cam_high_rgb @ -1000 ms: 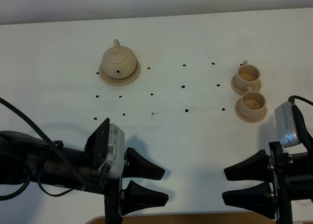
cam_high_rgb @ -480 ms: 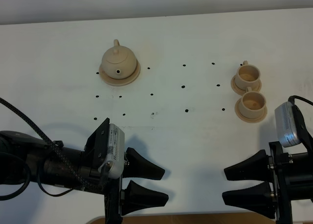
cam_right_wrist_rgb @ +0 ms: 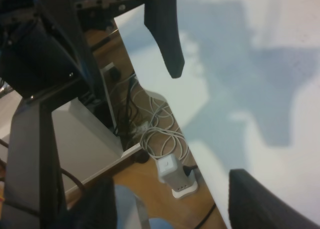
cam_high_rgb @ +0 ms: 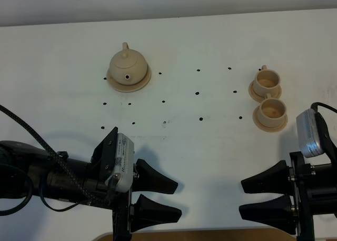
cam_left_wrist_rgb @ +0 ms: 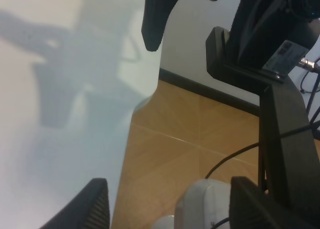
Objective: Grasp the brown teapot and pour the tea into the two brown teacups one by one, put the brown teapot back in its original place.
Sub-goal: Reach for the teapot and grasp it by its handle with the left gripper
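1. Exterior high: your left gripper (cam_high_rgb: 178, 201) sat at 7 o'clock on the table (cam_high_rgb: 210, 146), jaws spread wide, holding nothing.
2. Your right gripper (cam_high_rgb: 241, 199) sat at 5 o'clock, jaws apart too, empty.
3. Brown teapot (cam_high_rgb: 127, 66) stood upright on its saucer (cam_high_rgb: 144, 82) at 10 o'clock, spout toward 6, well apart from both grippers.
4. Far teacup (cam_high_rgb: 266, 81) and near teacup (cam_high_rgb: 272, 110) sat at 2 o'clock, each on a saucer, just beside each other.

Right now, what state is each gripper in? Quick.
Left gripper: open, holding nothing.
Right gripper: open, holding nothing.
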Motion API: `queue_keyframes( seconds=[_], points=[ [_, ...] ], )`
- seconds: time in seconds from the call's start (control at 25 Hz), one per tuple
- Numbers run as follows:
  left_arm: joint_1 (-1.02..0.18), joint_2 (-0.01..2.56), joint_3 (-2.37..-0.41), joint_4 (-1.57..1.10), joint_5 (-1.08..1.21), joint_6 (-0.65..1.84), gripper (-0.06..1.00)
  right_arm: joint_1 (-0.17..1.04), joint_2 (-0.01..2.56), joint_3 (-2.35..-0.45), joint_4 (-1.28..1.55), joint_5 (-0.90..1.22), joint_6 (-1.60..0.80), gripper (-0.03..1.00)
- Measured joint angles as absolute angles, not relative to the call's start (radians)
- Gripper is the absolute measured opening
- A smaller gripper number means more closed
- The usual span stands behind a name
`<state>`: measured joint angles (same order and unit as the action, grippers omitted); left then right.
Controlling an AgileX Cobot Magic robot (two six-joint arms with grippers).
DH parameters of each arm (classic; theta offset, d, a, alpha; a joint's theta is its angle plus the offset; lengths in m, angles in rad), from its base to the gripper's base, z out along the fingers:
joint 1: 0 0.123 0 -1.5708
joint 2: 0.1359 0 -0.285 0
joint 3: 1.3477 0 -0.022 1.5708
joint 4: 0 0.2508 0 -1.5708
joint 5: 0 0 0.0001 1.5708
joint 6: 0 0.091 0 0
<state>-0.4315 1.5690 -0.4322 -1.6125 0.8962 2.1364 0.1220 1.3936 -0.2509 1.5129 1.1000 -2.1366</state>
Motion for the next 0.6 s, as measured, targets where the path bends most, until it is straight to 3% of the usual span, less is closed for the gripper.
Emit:
queue_keyframes(
  seconds=[0.6],
  points=[
    [-0.431,1.433,-0.462,-1.633,0.844,2.037,0.54,0.122,1.394,-0.251,1.549,1.099,-2.137,0.48]
  ],
)
